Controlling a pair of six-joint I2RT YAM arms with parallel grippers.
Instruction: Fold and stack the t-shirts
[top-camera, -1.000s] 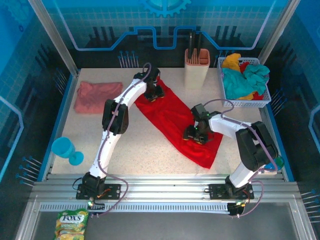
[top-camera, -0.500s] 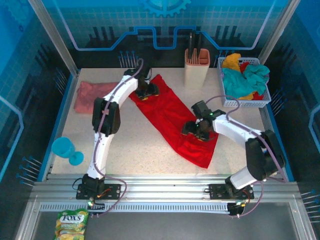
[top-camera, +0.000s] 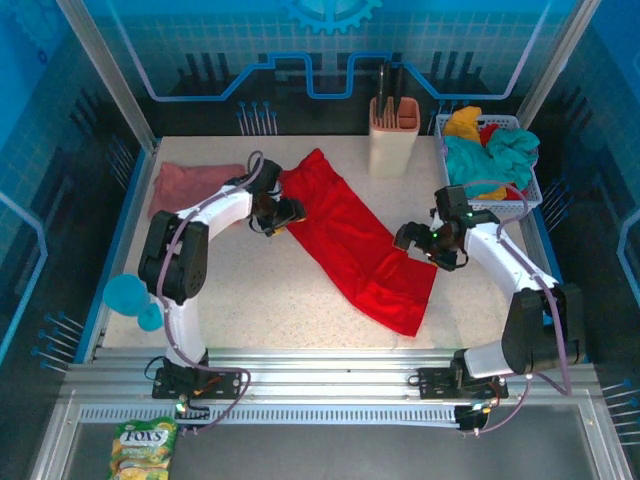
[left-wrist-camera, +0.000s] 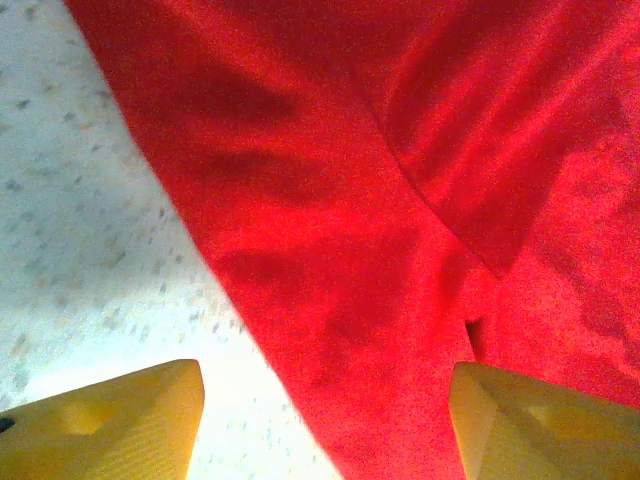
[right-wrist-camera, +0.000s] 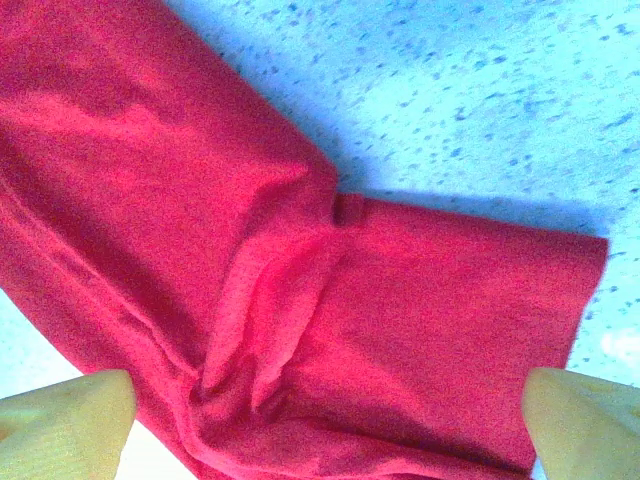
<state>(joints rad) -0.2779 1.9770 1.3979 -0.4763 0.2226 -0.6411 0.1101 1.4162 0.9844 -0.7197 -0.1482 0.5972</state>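
While the left gripper (top-camera: 283, 213) and right gripper (top-camera: 424, 246) hover spread and empty at opposite edges, the red t-shirt (top-camera: 350, 240) lies in a long diagonal strip across the table (top-camera: 270, 300), apparently awaiting another fold; the pink t-shirt (top-camera: 188, 186) sits far-left, likely the stack's base.

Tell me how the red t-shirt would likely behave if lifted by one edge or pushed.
Probably floppy: the red t-shirt lies flat in a long strip with soft creases in the right wrist view, so it would likely sag from any pinch point. It looks thin and light. Pushing would likely bunch it.
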